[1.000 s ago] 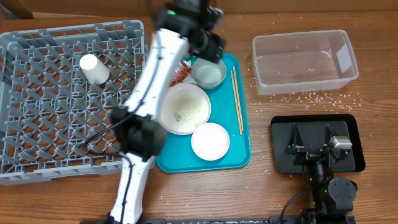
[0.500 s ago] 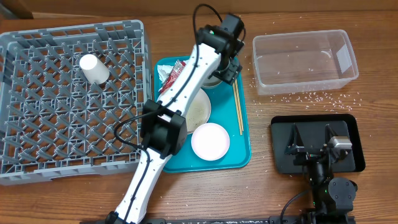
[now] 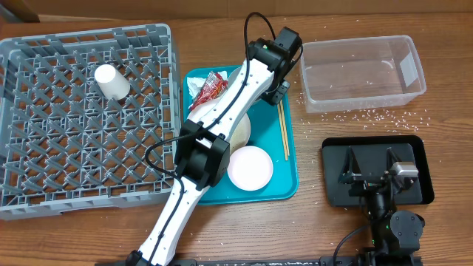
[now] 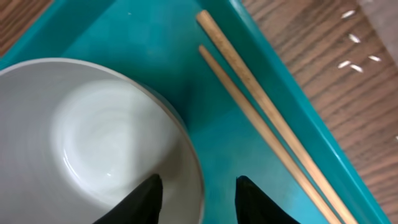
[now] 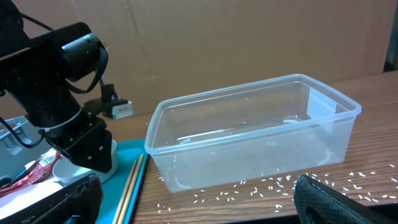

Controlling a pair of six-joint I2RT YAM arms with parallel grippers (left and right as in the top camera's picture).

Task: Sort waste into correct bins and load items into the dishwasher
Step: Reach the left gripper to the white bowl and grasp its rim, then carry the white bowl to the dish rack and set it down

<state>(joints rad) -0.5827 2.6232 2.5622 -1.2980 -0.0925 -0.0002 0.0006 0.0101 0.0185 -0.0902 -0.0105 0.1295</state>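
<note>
My left gripper (image 3: 277, 83) is open over the top right of the teal tray. In the left wrist view it (image 4: 199, 200) straddles the right rim of the white bowl (image 4: 93, 143), one finger inside and one outside. My right gripper (image 3: 377, 174) is open and empty, held above the black tray (image 3: 423, 148). The clear tub (image 3: 362, 74) stands at the back right with rice grains (image 3: 369, 114) on the table before it. The red wrapper (image 3: 214, 85) and white napkin (image 3: 194, 89) lie at the tray's top left. A cup (image 3: 112, 81) sits on the grey rack (image 3: 44, 148).
The teal tray (image 3: 288, 177) also holds a large plate (image 3: 240, 134) partly under my left arm, a smaller white dish (image 3: 250, 168) and two wooden chopsticks (image 3: 282, 129) along its right side. The chopsticks (image 4: 261, 118) lie just right of the bowl.
My left arm has moved slightly right over the teal tray, and its gripper has come down at the bowl's right rim. The right arm has not moved.
</note>
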